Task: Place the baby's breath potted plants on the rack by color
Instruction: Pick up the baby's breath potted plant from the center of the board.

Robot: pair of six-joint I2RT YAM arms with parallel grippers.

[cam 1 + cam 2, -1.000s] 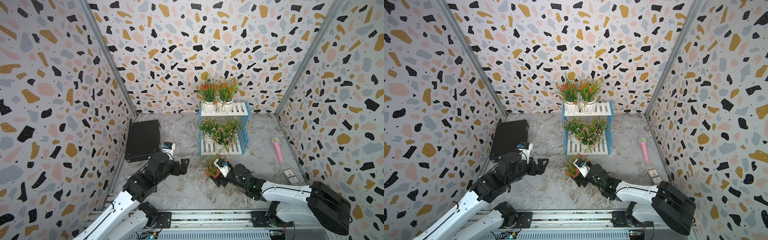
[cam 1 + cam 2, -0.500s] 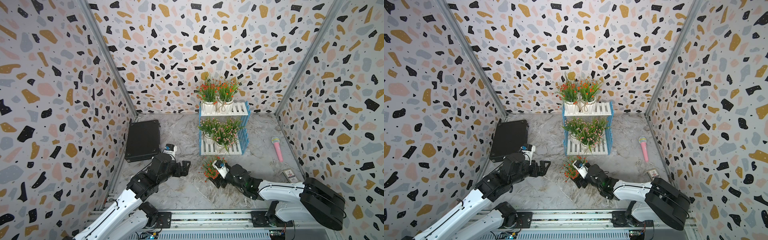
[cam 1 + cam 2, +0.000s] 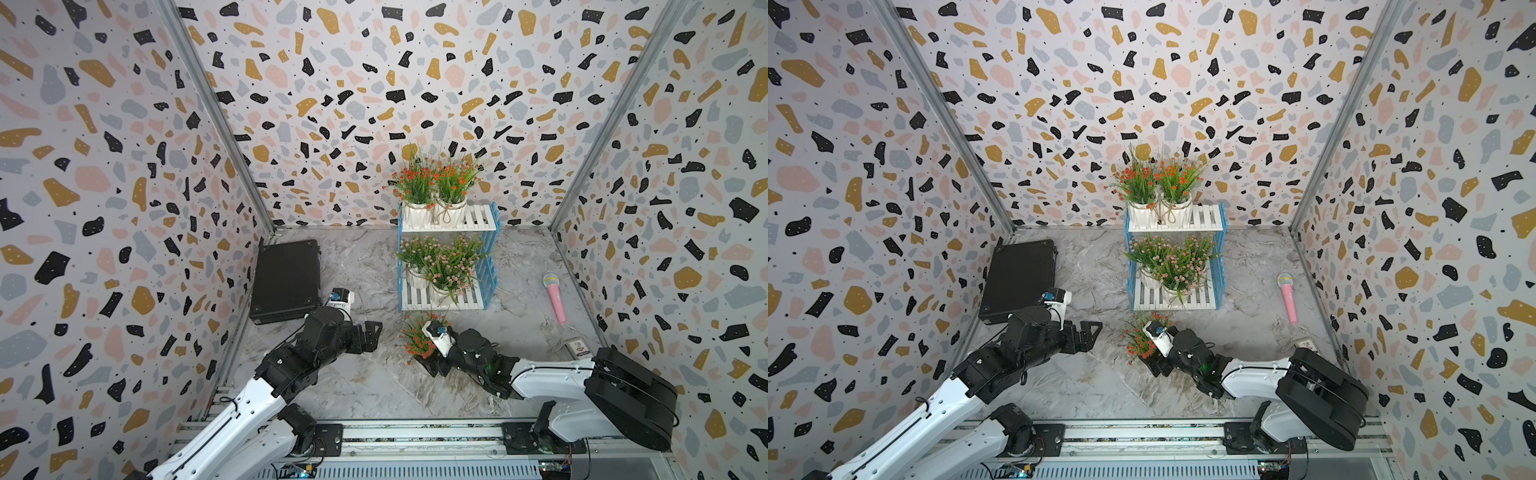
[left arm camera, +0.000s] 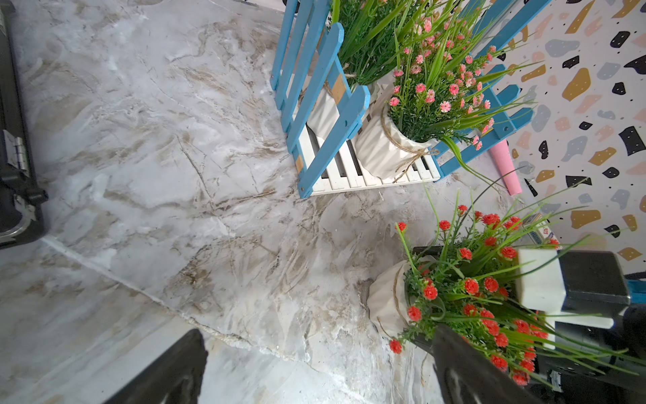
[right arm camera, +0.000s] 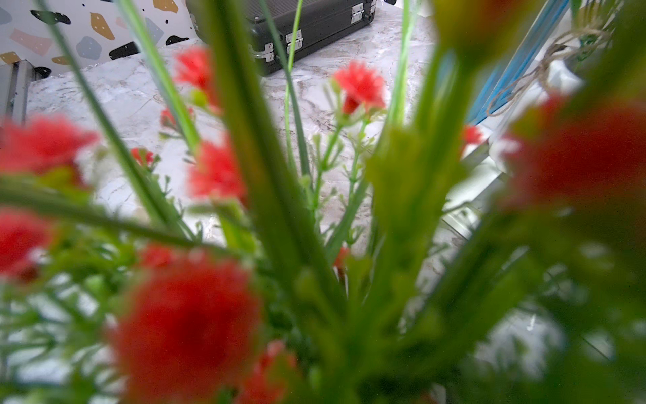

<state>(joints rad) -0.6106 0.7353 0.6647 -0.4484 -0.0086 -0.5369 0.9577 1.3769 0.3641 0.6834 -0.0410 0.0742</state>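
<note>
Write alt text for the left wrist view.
A red-flowered potted plant tilts in the right pincer, beside a blue-and-white rack whose lower shelf holds a pink-flowered plant. The left pincer stands open over the marble tabletop; a black case lies farther off.

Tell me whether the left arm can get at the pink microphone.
Probably not: the pink microphone lies by the opposite wall, with the red-flowered potted plant and right gripper between it and the left gripper.

rack (image 3: 478, 218) blue-white | front plant (image 3: 417, 345) red-orange | case (image 3: 286, 280) black | microphone (image 3: 556, 297) pink
</note>
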